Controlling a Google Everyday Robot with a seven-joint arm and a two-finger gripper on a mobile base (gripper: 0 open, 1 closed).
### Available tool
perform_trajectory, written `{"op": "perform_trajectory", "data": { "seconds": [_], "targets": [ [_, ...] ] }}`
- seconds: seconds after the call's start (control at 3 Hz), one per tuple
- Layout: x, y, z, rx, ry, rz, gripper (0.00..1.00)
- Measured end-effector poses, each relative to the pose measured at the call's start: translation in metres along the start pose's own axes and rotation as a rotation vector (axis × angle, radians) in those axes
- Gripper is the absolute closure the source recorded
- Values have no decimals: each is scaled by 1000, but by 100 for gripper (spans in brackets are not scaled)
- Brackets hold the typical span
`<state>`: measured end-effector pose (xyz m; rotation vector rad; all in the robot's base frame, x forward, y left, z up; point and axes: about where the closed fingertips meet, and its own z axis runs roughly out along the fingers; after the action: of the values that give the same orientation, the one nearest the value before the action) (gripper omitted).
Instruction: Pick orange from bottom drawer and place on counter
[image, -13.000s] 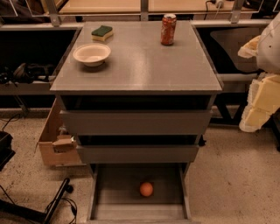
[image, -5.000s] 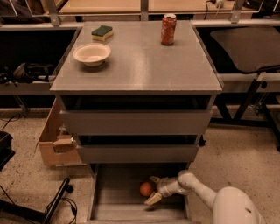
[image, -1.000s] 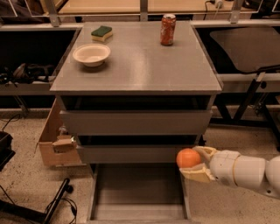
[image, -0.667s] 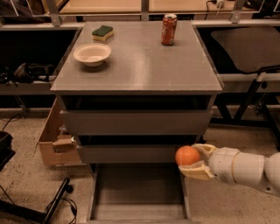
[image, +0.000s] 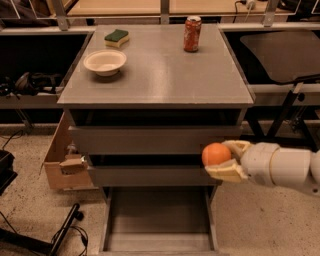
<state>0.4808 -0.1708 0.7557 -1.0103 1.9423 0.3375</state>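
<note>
Gripping orange (image: 216, 154) between two fingers, gripper (image: 223, 159) hangs above open bottom drawer (image: 159, 239), below counter (image: 165, 75) level.

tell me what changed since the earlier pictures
The gripper went into the bottom drawer, closed on the orange and lifted it out; it now holds it by the middle drawer's right end, below the counter. The bottom drawer stays open; bowl, sponge and soda can have not moved.

Counter (image: 165, 75) matt grey metal, faint sheen; orange (image: 216, 153) smooth; gripper (image: 218, 158) beside middle drawer (image: 150, 176), cream matt plastic; can (image: 192, 34) glossy.
</note>
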Motion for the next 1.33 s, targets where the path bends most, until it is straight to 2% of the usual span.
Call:
{"op": "perform_trajectory", "data": {
  "seconds": [0.33,0.67,1.0,1.33],
  "targets": [
    [-100,-41,-29,81,-23,-39,100],
    [-203,-105,-34,185,-97,-33,100],
    [-250,-151,4,219,-166,-19,100],
    [-266,-177,59,200,-184,-14,100]
  ]
}}
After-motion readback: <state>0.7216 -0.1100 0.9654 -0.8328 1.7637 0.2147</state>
